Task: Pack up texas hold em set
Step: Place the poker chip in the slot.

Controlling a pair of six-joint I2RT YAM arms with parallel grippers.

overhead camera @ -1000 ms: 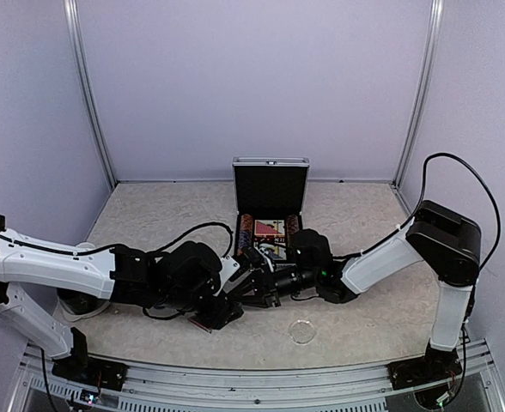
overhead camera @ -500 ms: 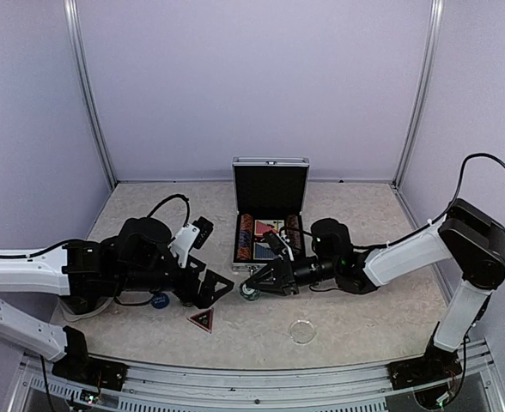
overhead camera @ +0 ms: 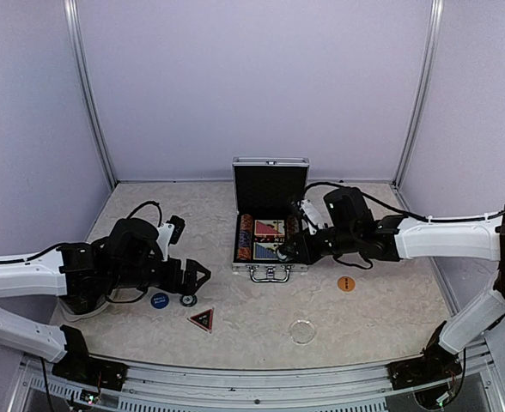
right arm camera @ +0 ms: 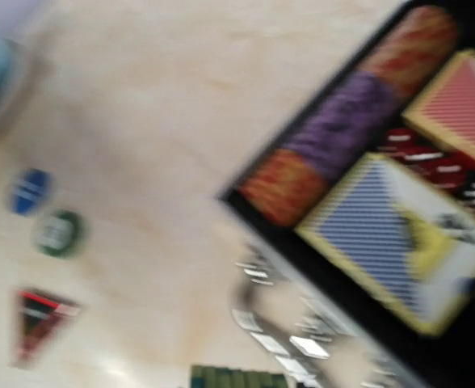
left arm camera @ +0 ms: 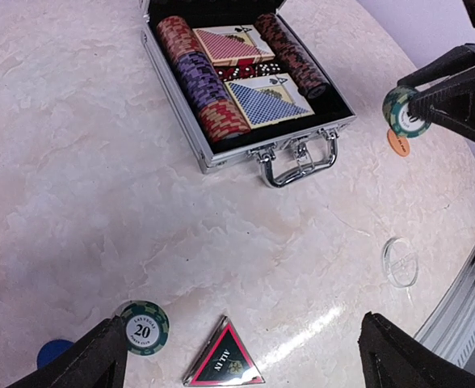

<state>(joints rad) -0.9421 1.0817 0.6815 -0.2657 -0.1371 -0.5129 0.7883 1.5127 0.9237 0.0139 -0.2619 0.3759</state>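
Slippage is the main worry: the right gripper [overhead camera: 291, 251] pinches a short stack of green chips between its fingers, just off the front right corner of the open briefcase [overhead camera: 270, 180]. A bump on the briefcase's metal rim could flick a chip loose. The stack probably has to go on edge into a chip row [left arm camera: 290, 52]. If it comes in tilted, it may fall flat on the blue deck [left arm camera: 270, 101] or disturb the stacked chips. The left gripper [overhead camera: 194, 279] hangs spread wide and empty, ahead and left of the briefcase, over a loose chip [left arm camera: 143, 326], a blue button [left arm camera: 53, 353] and the triangle marker [left arm camera: 223, 364]. An orange button [overhead camera: 346, 283] lies ahead and right of the briefcase. The marker reads "ALL IN". The loose chip shows "20", with finer lettering around it too small to trust.
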